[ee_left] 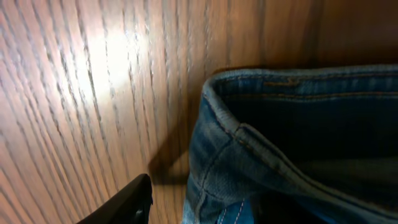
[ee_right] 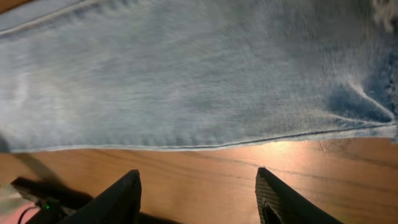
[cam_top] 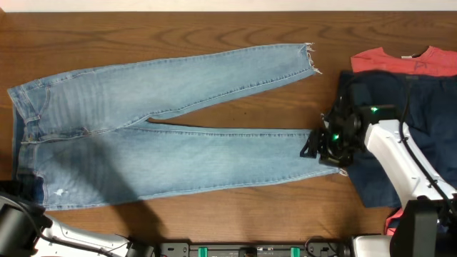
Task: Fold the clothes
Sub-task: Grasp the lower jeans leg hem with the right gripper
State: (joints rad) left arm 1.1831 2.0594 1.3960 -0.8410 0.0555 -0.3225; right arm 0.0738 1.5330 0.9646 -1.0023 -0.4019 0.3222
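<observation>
Plainly one jeans point(cam_top: 178, 157), one T-shirt point(cam_top: 385, 61), one navy garment.

My right arm point(cam_top: 400, 160) reaching in from the near right, right hand point(ee_right: 198, 193) low, fingers point(ee_right: 121, 199) spread apart, empty, left arm point(cam_top: 28, 228) tucked near-left, one finger point(ee_left: 124, 202) visible.

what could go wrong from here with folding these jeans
1. The right gripper has its jaws open over the table beside the lower leg's edge; closing there could miss the jeans or pinch only one layer.
2. The legs lie splayed, so a fold now may come out crooked.
3. That hem lies close to the navy garment, which a grab might snag too.
</observation>
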